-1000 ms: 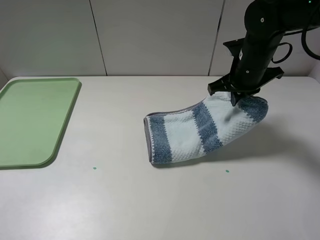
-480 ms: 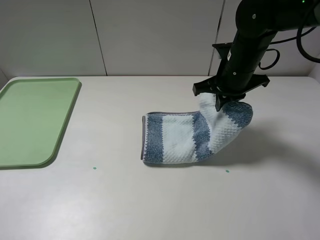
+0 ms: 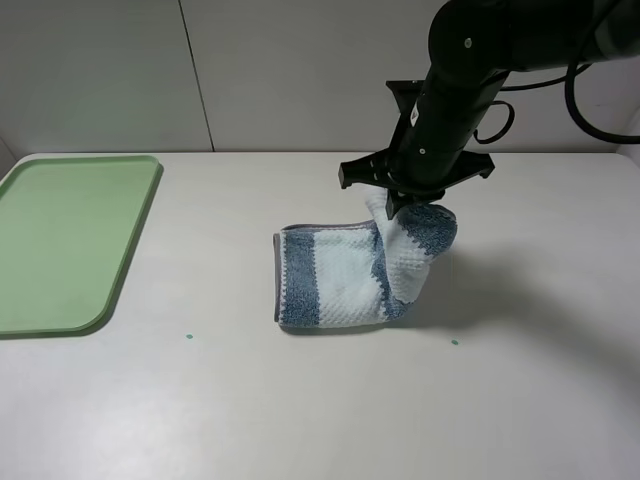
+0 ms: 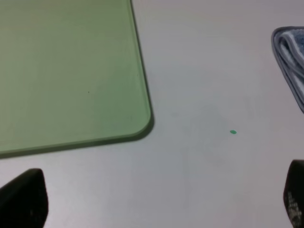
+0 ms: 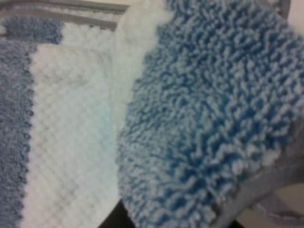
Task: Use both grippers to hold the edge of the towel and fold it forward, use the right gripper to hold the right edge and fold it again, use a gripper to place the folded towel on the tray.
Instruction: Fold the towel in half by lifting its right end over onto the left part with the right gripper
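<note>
The blue-and-white striped towel (image 3: 335, 275) lies folded at the table's middle, its right end lifted and curled over toward the left. My right gripper (image 3: 392, 207) hangs above that raised end, shut on the towel's right edge. In the right wrist view the terry cloth (image 5: 190, 109) fills the picture, and the grey hem (image 5: 266, 185) runs along the held part. The pale-green tray (image 3: 60, 240) sits at the far left with nothing on it. My left gripper (image 4: 159, 199) hovers open over bare table near the tray's corner (image 4: 142, 123), with the towel's left end (image 4: 290, 52) off to one side.
The black right arm (image 3: 470, 70) reaches in from the upper right over the towel. Small green dots mark the tabletop (image 3: 188, 336) (image 3: 455, 342). A white panelled wall (image 3: 300, 70) bounds the table at the back.
My right gripper has carried the towel's right end leftward and over the flat part, shortening the towel's spread. The flat end has shifted slightly left. The tray has not moved.
</note>
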`<action>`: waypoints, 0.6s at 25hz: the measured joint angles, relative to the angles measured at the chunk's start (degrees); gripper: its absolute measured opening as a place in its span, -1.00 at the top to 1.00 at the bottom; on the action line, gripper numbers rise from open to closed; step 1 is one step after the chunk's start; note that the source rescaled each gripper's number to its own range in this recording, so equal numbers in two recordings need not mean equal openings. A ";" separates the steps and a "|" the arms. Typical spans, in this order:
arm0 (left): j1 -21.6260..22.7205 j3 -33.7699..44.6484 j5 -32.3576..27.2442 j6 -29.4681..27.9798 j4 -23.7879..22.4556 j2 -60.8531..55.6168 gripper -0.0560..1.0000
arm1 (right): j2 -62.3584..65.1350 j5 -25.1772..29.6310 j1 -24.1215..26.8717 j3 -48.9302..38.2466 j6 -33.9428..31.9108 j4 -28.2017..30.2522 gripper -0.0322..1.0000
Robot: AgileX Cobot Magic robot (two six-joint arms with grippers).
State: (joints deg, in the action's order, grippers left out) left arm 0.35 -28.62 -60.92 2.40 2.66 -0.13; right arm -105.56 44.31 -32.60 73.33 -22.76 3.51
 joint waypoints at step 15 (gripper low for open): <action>0.00 0.00 0.00 0.01 0.00 0.00 -0.98 | -1.64 -6.06 -6.42 0.00 -2.26 -4.22 -0.97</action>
State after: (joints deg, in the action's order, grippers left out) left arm 0.35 -28.62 -60.92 2.41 2.66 -0.13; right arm -107.21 38.25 -39.03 73.33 -25.01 -0.71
